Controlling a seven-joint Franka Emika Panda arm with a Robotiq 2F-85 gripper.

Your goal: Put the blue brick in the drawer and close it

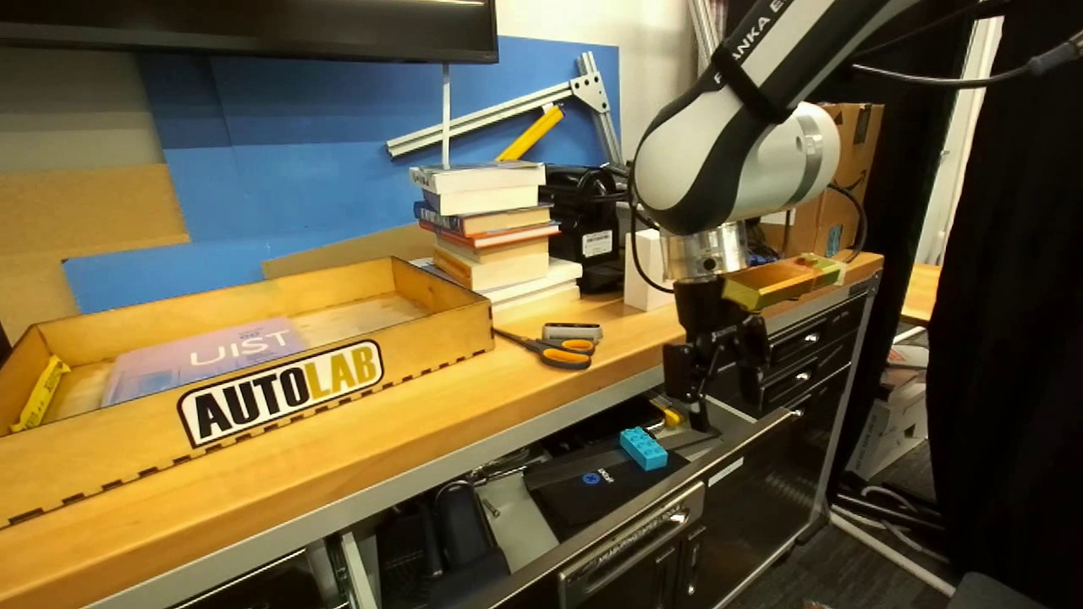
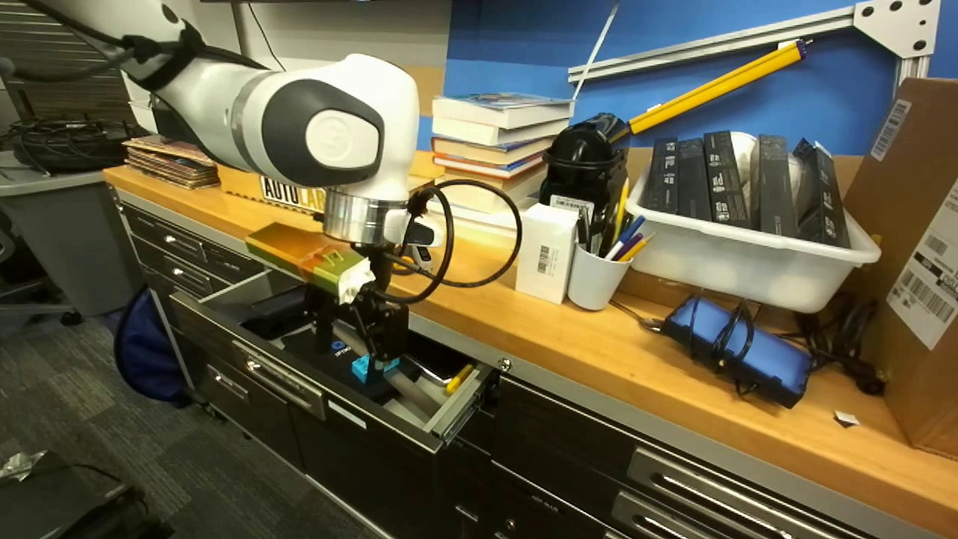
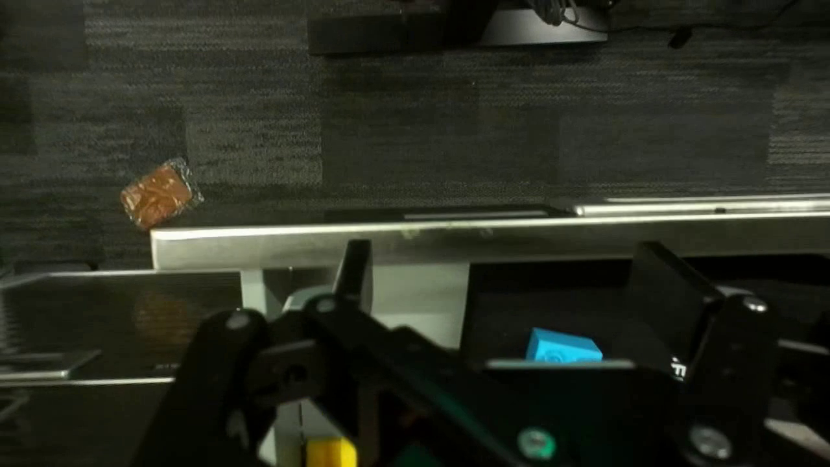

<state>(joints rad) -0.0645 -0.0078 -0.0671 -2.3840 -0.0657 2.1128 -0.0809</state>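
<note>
While the blue brick (image 1: 644,449) lies inside the open drawer (image 2: 278,379), toward its right end, the hand (image 3: 510,279) hangs above, spread wide, gripping nothing.

I see, in an exterior view, the brick (image 1: 645,449) inside the drawer (image 1: 518,518); on the worktop (image 1: 440,391), scissors (image 1: 546,346) lie before books (image 1: 491,254), right of the tray (image 1: 448,337).

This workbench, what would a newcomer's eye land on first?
Probably the big arm, its open gripper hanging over the pulled-out drawer. Next, the bright blue brick, lying inside that drawer. Then the AUTOLAB tray on the workbench, beside the stacked books.
</note>
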